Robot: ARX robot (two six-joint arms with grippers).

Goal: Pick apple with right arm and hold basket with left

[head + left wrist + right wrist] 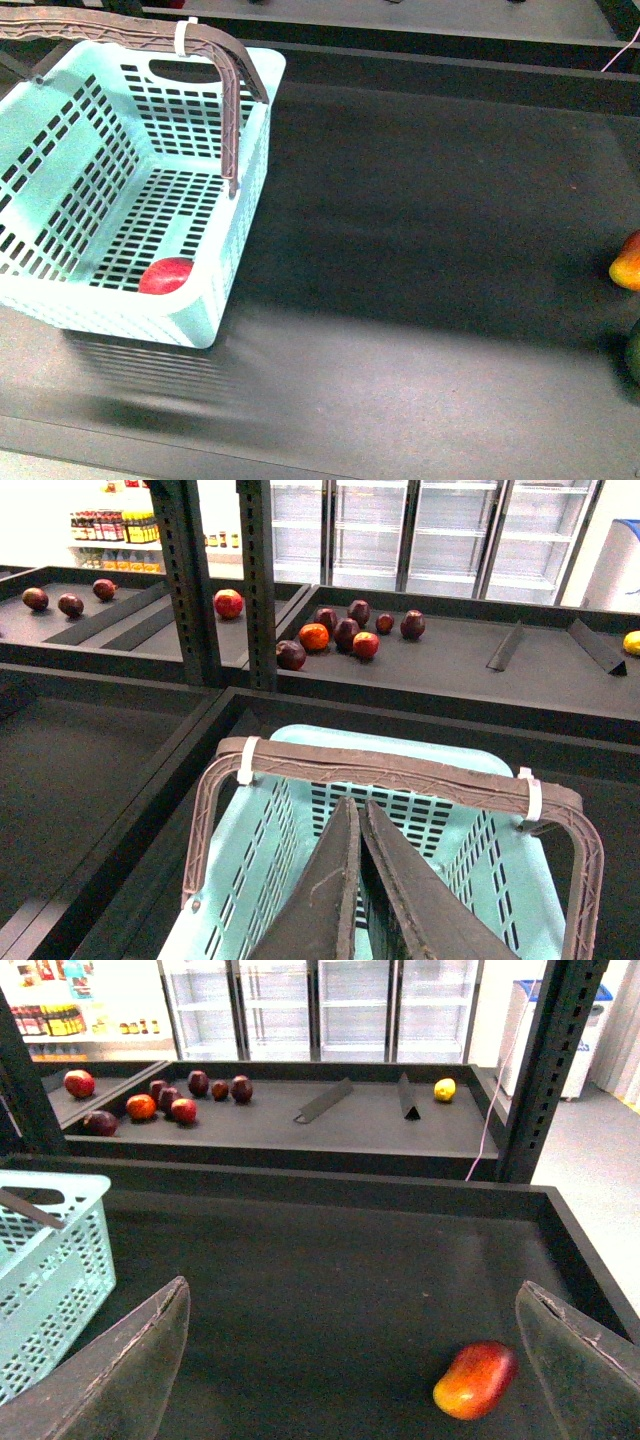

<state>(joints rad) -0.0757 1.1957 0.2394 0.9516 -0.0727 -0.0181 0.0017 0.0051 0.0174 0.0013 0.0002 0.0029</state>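
Observation:
The turquoise basket [120, 190] stands at the left of the dark table with its brown handles [232, 110] swung up. The red apple [165, 275] lies inside it, in the near corner. Neither gripper shows in the front view. In the left wrist view my left gripper [353, 805] is shut above the basket [270, 850], its fingers pressed together over the near side, below the raised handle [400, 770]. My right gripper [352, 1288] is open and empty above the bare table, with the basket's wall [50, 1260] off to one side.
An orange-yellow fruit [627, 262] and a dark green item [633, 355] lie at the table's right edge. The fruit shows close to one right finger [476, 1380]. Raised black rims border the table [330, 1190]. Behind is a shelf with several fruit [345, 632] and metal posts [190, 580].

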